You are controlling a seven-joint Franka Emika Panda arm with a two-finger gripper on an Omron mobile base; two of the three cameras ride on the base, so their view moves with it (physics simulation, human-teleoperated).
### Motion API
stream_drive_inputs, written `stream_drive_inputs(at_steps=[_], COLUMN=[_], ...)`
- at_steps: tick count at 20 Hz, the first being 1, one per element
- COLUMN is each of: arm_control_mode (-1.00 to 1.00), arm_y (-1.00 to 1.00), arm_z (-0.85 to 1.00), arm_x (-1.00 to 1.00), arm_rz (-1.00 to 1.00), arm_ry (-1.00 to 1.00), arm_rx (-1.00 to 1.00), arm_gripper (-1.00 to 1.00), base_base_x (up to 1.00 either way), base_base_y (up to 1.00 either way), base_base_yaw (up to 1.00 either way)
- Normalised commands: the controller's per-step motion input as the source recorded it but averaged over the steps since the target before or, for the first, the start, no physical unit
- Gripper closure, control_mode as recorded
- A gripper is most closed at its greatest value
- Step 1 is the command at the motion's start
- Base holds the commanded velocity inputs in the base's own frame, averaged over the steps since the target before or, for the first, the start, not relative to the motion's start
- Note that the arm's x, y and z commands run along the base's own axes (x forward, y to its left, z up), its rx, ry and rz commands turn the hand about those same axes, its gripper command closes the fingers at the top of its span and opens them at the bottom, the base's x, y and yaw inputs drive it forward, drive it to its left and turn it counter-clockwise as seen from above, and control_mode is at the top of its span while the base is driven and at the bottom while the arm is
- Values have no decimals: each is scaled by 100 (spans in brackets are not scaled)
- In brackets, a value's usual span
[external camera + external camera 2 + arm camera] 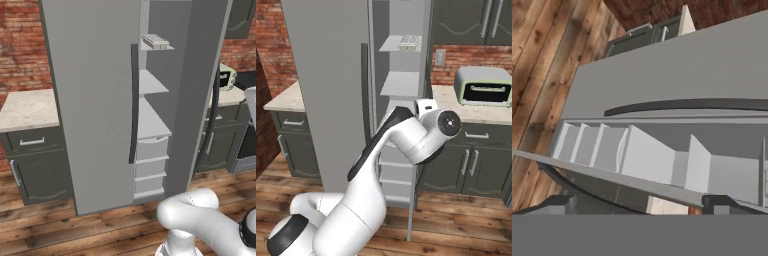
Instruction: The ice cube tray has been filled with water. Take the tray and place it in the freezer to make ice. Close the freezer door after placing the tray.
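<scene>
**Grey fridge stands ajar, tray already on the top shelf**

Grey steel dominates the room: the tall refrigerator [95,100] rises between brick wall and dark cabinets, its plain door shut, a long dark handle [133,102] running down its edge. The freezer [152,107] compartment beside it is exposed, white shelves stacked above three drawers. The ice cube tray [155,40] lies flat on the topmost shelf, at about twelve o'clock from the drawers, its small cells just visible; from the right base view it sits on the same high shelf [409,42]. The freezer door [202,90] hangs open, swung out edge-on at three o'clock of the shelves.

The white arm [406,135] bends in front of the lower shelves. In the hand view the gripper [639,202] has its two dark fingertips [558,202] spread wide, nothing between them, hovering near the door's thin edge [612,175] with the shelves [647,157] beyond.

A pale green toaster oven [483,86] sits on the counter [471,112] at three o'clock of the freezer. Wooden planks [50,225] cover the floor.
</scene>
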Motion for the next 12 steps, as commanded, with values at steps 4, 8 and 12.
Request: stream_drive_inputs(at_steps=[4, 8, 12], arm_control_mode=[-100, -100, -100], arm_y=[-11, -18, -28], arm_z=[-41, -6, 0], arm_x=[26, 44, 44], arm_rz=[0, 0, 0], arm_ry=[0, 3, 0], arm_rx=[6, 10, 10], arm_gripper=[-100, -100, -100], base_base_x=[0, 0, 0], base_base_y=[0, 0, 0], base_base_yaw=[0, 0, 0])
